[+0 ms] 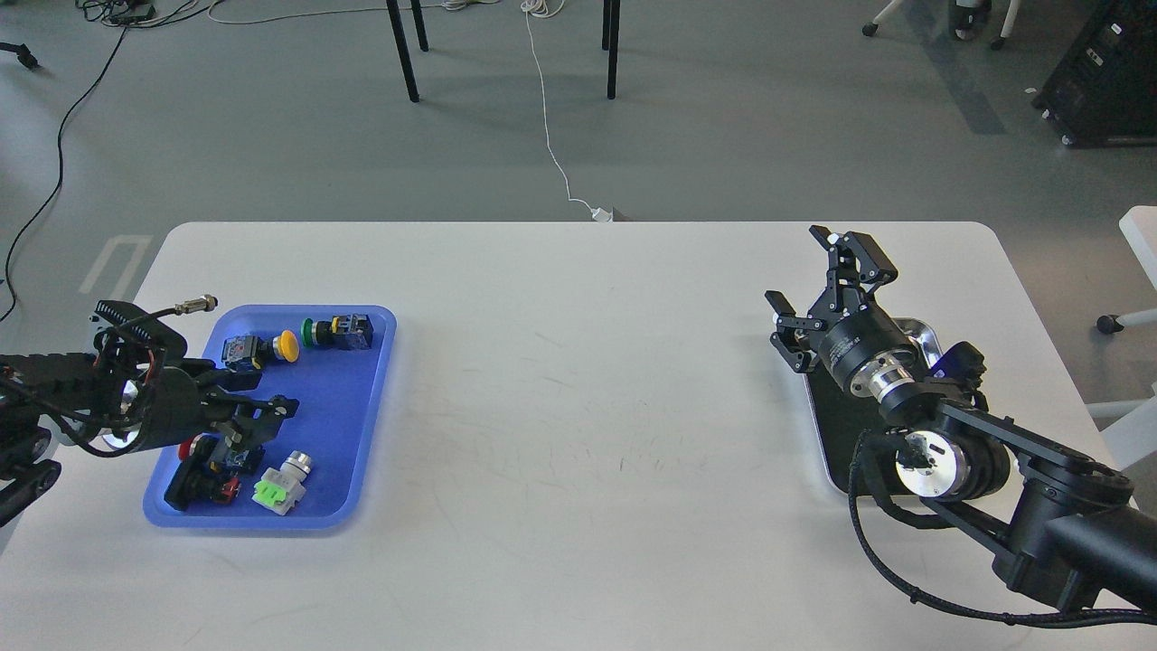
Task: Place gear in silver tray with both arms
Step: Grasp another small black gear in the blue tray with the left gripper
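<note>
My left gripper [259,395] hangs low over the middle of the blue plastic tray [348,452], its jaws apart. No small black gear shows anywhere in the head view; the spot where it lay is covered by the gripper's fingers [282,406]. The silver tray [923,331] lies at the right of the table, mostly covered by my right arm, with its dark bottom [833,420] showing. My right gripper [819,278] is open and empty, held above the tray's far left corner and pointing away from me.
The blue tray holds a yellow push button [286,344], a green push button [315,332], a red-and-black switch [201,479] and a white-and-green part [278,486]. The white table [578,407] spans between the two trays. Chair legs and cables are on the floor beyond.
</note>
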Robot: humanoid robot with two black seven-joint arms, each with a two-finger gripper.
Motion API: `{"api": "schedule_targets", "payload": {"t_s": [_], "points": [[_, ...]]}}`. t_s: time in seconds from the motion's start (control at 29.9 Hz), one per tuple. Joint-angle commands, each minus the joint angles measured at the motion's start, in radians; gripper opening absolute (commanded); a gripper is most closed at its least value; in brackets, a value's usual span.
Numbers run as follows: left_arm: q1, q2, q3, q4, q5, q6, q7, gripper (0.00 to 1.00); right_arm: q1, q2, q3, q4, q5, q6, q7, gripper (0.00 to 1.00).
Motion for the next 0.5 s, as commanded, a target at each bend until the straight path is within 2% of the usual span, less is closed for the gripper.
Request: {"api": "schedule_targets", "payload": {"t_s": [0.0, 0.47], "points": [[-0.014, -0.002, 0.022, 0.013, 0.000, 0.001, 0.000, 0.59, 0.000, 0.000, 0.000, 0.000, 0.000, 0.000, 0.000, 0.96], [-0.021, -0.043, 0.037, 0.066, 0.000, 0.001, 0.000, 0.58, -0.008, -0.003, 0.000, 0.001, 0.000, 0.000, 0.000, 0.96]]}}
